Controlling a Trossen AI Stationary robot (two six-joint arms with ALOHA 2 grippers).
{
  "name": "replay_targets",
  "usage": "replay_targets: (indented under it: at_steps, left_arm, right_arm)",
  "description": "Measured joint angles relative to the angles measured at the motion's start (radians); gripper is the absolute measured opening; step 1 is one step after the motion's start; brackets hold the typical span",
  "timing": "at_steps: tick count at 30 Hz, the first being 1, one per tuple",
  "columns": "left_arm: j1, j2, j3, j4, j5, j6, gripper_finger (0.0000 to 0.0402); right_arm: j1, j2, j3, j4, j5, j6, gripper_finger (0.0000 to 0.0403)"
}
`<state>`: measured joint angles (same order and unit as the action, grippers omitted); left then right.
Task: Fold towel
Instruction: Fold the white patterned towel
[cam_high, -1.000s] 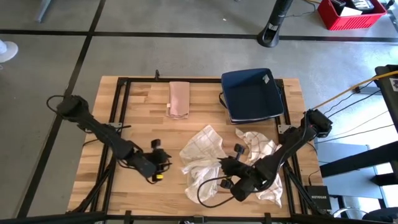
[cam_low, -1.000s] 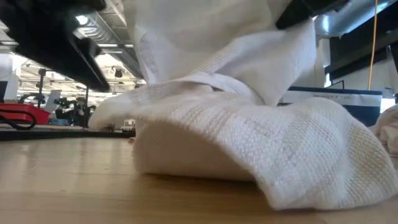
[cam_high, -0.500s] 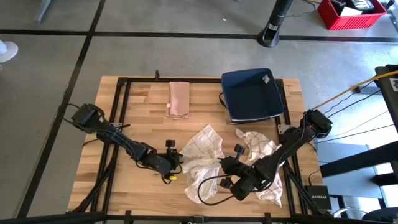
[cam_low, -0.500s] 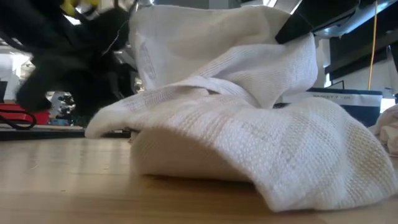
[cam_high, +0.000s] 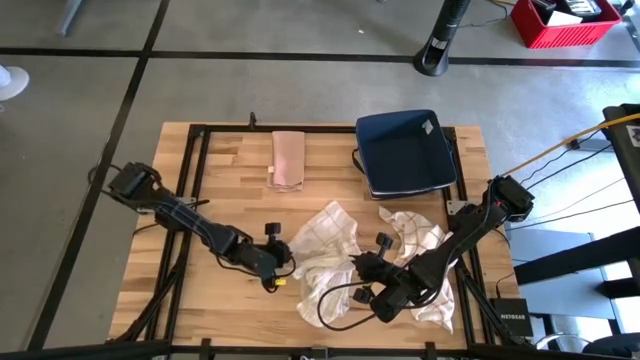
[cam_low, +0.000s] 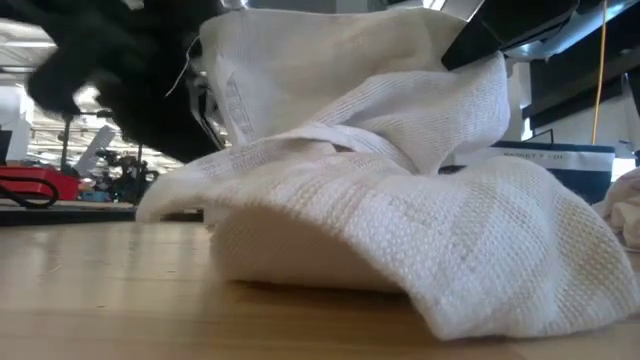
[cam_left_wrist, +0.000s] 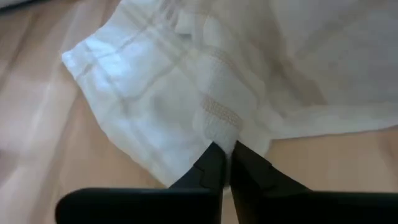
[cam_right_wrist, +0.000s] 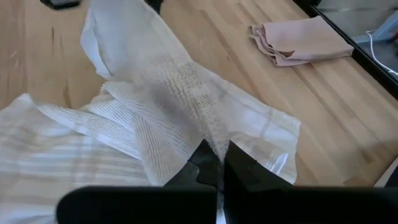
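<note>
One white towel (cam_high: 322, 250) with a faint check of thin lines lies crumpled and partly bunched up on the worktop (cam_high: 230, 200), near the middle of its front half, with no clear long axis; a loose corner points toward the back edge. The left gripper (cam_high: 283, 268) is closed on the towel's left edge, pinching a fold of cloth between its fingers (cam_left_wrist: 214, 163), while the right gripper (cam_high: 362, 268) is closed on a raised ridge of the same towel from the right.
</note>
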<state>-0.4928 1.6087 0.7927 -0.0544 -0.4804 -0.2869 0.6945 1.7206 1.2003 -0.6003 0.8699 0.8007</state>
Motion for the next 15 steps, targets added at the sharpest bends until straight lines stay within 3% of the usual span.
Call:
replay_targets:
  at_steps: [7, 15]
  left_arm:
    - [-0.086, -0.172, 0.157, -0.347, 0.053, -0.184, 0.0004]
    - [-0.118, -0.386, 0.457, -0.679, 0.045, -0.234, 0.0002]
  right_arm:
    - [-0.011, 0.0, 0.0, 0.02, 0.058, -0.097, 0.0005]
    - [-0.086, -0.011, 0.038, 0.155, 0.097, -0.465, 0.0007]
